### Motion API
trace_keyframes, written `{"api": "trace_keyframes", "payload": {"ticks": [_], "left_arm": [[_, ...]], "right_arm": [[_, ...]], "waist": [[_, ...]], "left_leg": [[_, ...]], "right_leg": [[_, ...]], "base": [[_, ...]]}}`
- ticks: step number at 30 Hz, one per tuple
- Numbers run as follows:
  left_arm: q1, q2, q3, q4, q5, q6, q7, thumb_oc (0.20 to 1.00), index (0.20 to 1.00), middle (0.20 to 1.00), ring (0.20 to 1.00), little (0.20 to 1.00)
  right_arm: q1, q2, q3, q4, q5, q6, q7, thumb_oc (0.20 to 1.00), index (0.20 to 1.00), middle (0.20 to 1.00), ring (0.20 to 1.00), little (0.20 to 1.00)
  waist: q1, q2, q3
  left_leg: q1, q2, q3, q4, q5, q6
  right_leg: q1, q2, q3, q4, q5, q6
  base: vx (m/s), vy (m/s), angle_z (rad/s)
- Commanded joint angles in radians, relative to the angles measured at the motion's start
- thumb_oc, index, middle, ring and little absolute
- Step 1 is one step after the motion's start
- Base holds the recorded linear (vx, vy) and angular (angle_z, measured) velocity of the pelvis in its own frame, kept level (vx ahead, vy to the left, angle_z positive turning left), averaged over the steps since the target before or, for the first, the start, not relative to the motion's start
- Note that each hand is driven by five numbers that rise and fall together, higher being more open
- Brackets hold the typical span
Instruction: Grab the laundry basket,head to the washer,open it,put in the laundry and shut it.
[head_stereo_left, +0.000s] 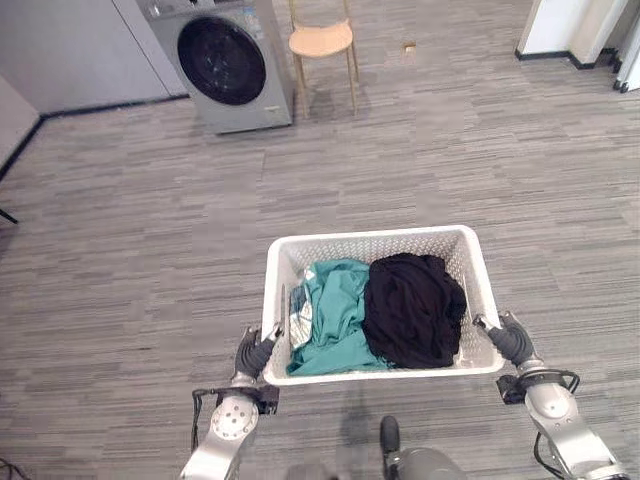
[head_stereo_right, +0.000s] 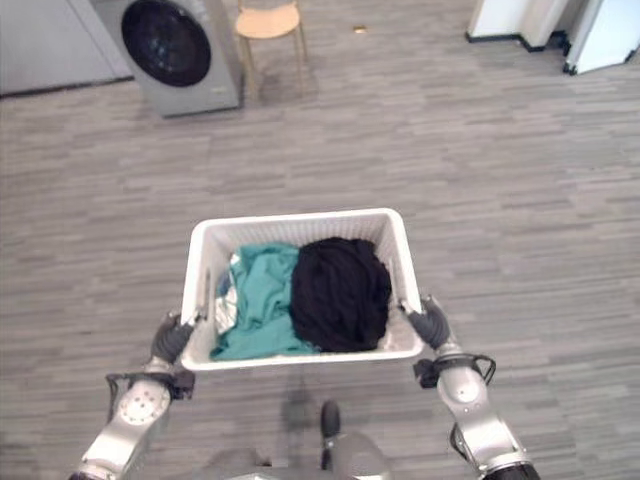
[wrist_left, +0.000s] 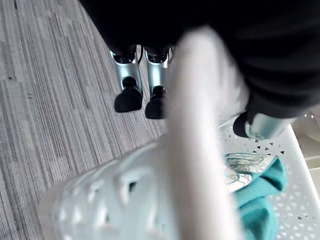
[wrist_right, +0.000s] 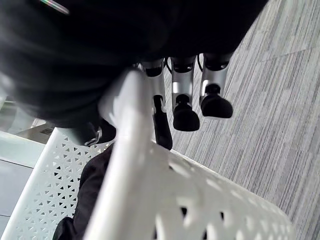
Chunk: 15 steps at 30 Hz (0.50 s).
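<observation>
A white perforated laundry basket (head_stereo_left: 370, 240) hangs just in front of me, carried off the grey floor. Inside lie a teal garment (head_stereo_left: 335, 320) on the left and a black garment (head_stereo_left: 410, 305) on the right. My left hand (head_stereo_left: 255, 352) grips the basket's left rim; in the left wrist view its fingers (wrist_left: 130, 97) curl outside the rim and the thumb (wrist_left: 250, 125) sits inside. On the right rim my right hand (head_stereo_left: 508, 340) is shut the same way, fingers (wrist_right: 185, 115) hooked over the edge. The grey washer (head_stereo_left: 228, 62) stands far ahead to the left, its round dark door closed.
A wooden chair (head_stereo_left: 322, 42) stands right beside the washer. A grey wall panel (head_stereo_left: 60, 50) runs along the far left. White furniture (head_stereo_left: 575, 30) stands at the far right corner. Striped grey floor (head_stereo_left: 420, 150) stretches between me and the washer.
</observation>
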Motion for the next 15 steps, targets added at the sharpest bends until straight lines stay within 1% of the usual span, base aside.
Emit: {"api": "trace_keyframes", "payload": {"ticks": [1,2,3,4,5,6,7,8,9,10,11,12,13,14,15], "left_arm": [[0.004,-0.002,0.016,-0.111,-0.080,-0.066,-0.031,0.200,0.200,0.200,0.200,0.200],[0.008,-0.001,0.022,-0.114,-0.081,-0.063,-0.031,0.200,0.200,0.200,0.200,0.200],[0.014,-0.003,0.027,-0.119,-0.078,-0.059,-0.033,0.200,0.200,0.200,0.200,0.200],[0.021,-0.006,0.033,-0.120,-0.074,-0.058,-0.029,0.200,0.200,0.200,0.200,0.200],[0.025,-0.008,0.035,-0.122,-0.075,-0.057,-0.033,0.200,0.200,0.200,0.200,0.200],[0.033,-0.008,0.038,-0.125,-0.076,-0.057,-0.035,0.200,0.200,0.200,0.200,0.200],[0.044,-0.006,0.047,-0.130,-0.071,-0.058,-0.033,0.200,0.200,0.200,0.200,0.200],[0.044,-0.006,0.048,-0.131,-0.071,-0.058,-0.034,0.200,0.200,0.200,0.200,0.200],[0.055,-0.005,0.053,-0.131,-0.064,-0.060,-0.038,0.200,0.200,0.200,0.200,0.200],[0.053,0.000,0.055,-0.134,-0.064,-0.061,-0.040,0.200,0.200,0.200,0.200,0.200],[0.042,0.005,0.046,-0.128,-0.071,-0.062,-0.034,0.200,0.200,0.200,0.200,0.200],[0.037,0.014,0.045,-0.126,-0.070,-0.061,-0.029,0.200,0.200,0.200,0.200,0.200],[0.032,0.023,0.043,-0.124,-0.067,-0.060,-0.029,0.200,0.200,0.200,0.200,0.200],[0.032,0.023,0.043,-0.124,-0.067,-0.060,-0.029,0.200,0.200,0.200,0.200,0.200],[0.023,0.045,0.046,-0.123,-0.057,-0.060,-0.027,0.200,0.200,0.200,0.200,0.200]], "right_arm": [[-0.016,0.024,-0.019,-0.123,0.113,-0.117,0.018,0.200,0.200,0.200,0.200,0.200],[-0.016,0.028,-0.019,-0.118,0.115,-0.117,0.016,0.200,0.200,0.200,0.200,0.200],[-0.014,0.031,-0.020,-0.118,0.114,-0.118,0.016,0.200,0.200,0.200,0.200,0.200],[-0.015,0.032,-0.020,-0.109,0.115,-0.120,0.009,0.200,0.200,0.200,0.200,0.200],[-0.013,0.038,-0.022,-0.107,0.115,-0.119,0.009,0.200,0.200,0.200,0.200,0.200],[-0.011,0.042,-0.020,-0.105,0.112,-0.119,0.011,0.200,0.200,0.200,0.200,0.200],[-0.014,0.043,-0.018,-0.103,0.108,-0.114,0.013,0.200,0.200,0.200,0.200,0.200],[-0.014,0.043,-0.018,-0.103,0.108,-0.114,0.013,0.200,0.200,0.200,0.200,0.200],[-0.015,0.044,-0.013,-0.100,0.099,-0.115,0.021,0.200,0.200,0.200,0.200,0.200],[-0.009,0.048,-0.016,-0.109,0.096,-0.118,0.025,0.200,0.200,0.200,0.200,0.200],[-0.008,0.061,-0.009,-0.108,0.091,-0.121,0.025,0.200,0.200,0.200,0.200,0.200],[-0.009,0.066,-0.003,-0.104,0.088,-0.121,0.026,0.200,0.200,0.200,0.200,0.200],[-0.013,0.069,0.001,-0.103,0.081,-0.120,0.032,0.200,0.200,0.200,0.200,0.200],[-0.013,0.069,0.001,-0.103,0.081,-0.120,0.032,0.200,0.200,0.200,0.200,0.200],[-0.018,0.076,0.010,-0.107,0.074,-0.126,0.037,0.200,0.200,0.200,0.200,0.200]], "waist": [[0.014,0.015,-0.032],[0.028,0.027,-0.033],[0.038,0.028,-0.031],[0.049,0.028,-0.027],[0.054,0.024,-0.027],[0.060,0.019,-0.029],[0.076,0.013,-0.035],[0.078,0.011,-0.034],[0.085,0.015,-0.049],[0.087,0.014,-0.058],[0.094,-0.013,-0.073],[0.095,-0.031,-0.080],[0.098,-0.040,-0.085],[0.099,-0.039,-0.086],[0.094,-0.050,-0.085]], "left_leg": [[-0.053,0.018,0.036,-0.340,0.158,0.001],[-0.085,0.023,0.024,-0.424,0.223,-0.013],[-0.085,0.015,0.012,-0.512,0.257,-0.019],[-0.119,0.017,0.009,-0.558,0.269,-0.025],[-0.127,0.019,0.014,-0.603,0.279,-0.027],[-0.139,0.025,0.032,-0.630,0.289,-0.030],[-0.165,0.038,0.027,-0.624,0.306,-0.030],[-0.163,0.037,0.029,-0.624,0.305,-0.030],[-0.150,0.042,0.019,-0.627,0.306,-0.025],[-0.146,0.044,0.020,-0.611,0.336,-0.020],[-0.155,0.034,0.027,-0.545,0.339,-0.006],[-0.143,0.019,0.025,-0.525,0.317,0.007],[-0.135,0.011,0.030,-0.510,0.296,0.020],[-0.136,0.012,0.030,-0.510,0.296,0.020],[-0.100,-0.002,0.041,-0.500,0.249,0.046]], "right_leg": [[0.085,-0.037,-0.023,0.006,-0.160,0.168],[0.108,-0.018,-0.014,0.006,-0.175,0.167],[0.134,-0.014,-0.006,0.009,-0.191,0.168],[0.157,-0.004,0.004,0.012,-0.206,0.168],[0.180,-0.003,0.011,0.014,-0.220,0.169],[0.207,-0.004,0.020,0.016,-0.239,0.171],[0.243,-0.003,0.050,0.025,-0.258,0.173],[0.244,-0.005,0.052,0.026,-0.259,0.173],[0.262,0.001,0.068,0.028,-0.279,0.177],[0.281,-0.005,0.071,0.030,-0.289,0.183],[0.282,-0.031,0.082,0.083,-0.260,0.202],[0.268,-0.048,0.086,0.133,-0.223,0.224],[0.231,-0.058,0.095,0.208,-0.157,0.251],[0.230,-0.057,0.096,0.209,-0.156,0.251],[0.155,-0.078,0.098,0.368,-0.018,0.309]], "base": [[0.59,0.019,0.01],[0.49,0.023,-0.16],[0.50,0.026,-0.26],[0.48,0.023,-0.62],[0.54,0.051,-0.63],[0.70,0.109,-0.61],[0.55,0.098,-0.38],[0.58,0.130,-0.33],[0.43,0.109,-0.38],[0.79,0.199,-0.47],[0.73,0.187,-0.28],[0.67,0.190,-0.15],[0.30,0.100,-0.03],[0.39,0.142,-0.34],[0.45,0.145,-0.42]]}}
